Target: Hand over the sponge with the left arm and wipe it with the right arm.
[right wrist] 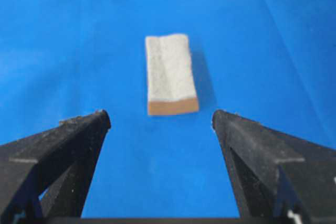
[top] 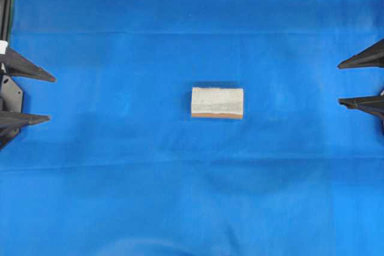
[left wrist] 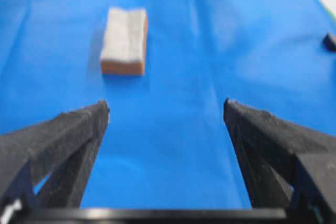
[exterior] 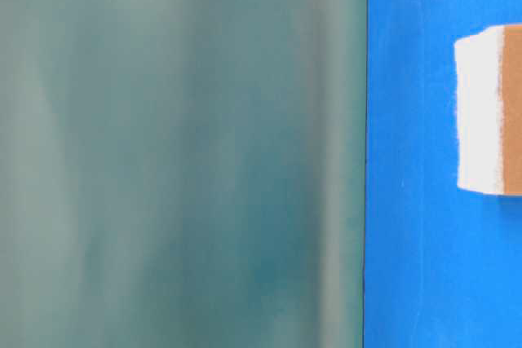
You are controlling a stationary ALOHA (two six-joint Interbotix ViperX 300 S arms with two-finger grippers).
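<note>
From its own wrist view the left claw [left wrist: 167,109] stands wide and empty, and the sponge [left wrist: 124,40] lies ahead of it, off to one side of its centre line. A straight reach risks one finger nudging the block across the blue cloth [left wrist: 173,145] rather than straddling it. The right claw [right wrist: 161,119] is equally wide, holding nothing. The sponge rests flat in the middle of the surface, well apart from both claws: a small rectangular block, speckled grey-white on top, with a thin orange-brown layer along one edge.
</note>
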